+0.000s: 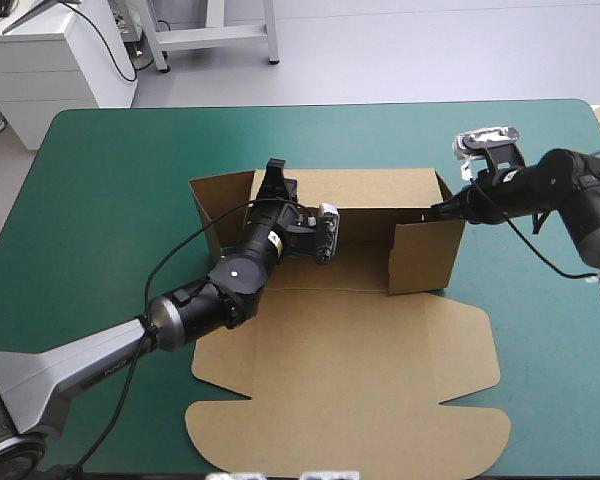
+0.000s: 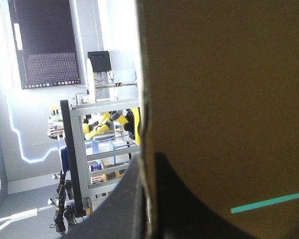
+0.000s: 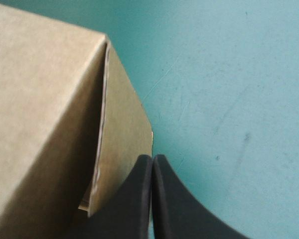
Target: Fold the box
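Both tools closed, left tool (image 1: 275, 174) pinching box (image 1: 350, 345) far wall, right tool (image 1: 441, 210) empty at side wall

Box (image 1: 360, 330): brown board, matt, paper-faced, finely fibrous, cut edges paler. Table cover (image 1: 110, 180): teal-green, matt, smooth, faint scuffs at 3 o'clock of the box. On right gripper (image 3: 152, 158), fingers (image 3: 179, 209) black, smooth, dull sheen; plastic or rubber, cannot tell.

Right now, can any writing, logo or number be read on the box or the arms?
None can be read.
The box: plain brown board, no print.
Left arm's grey link: a small dark marking, too small to read.
Left arm's yellow sticker: too small to read.
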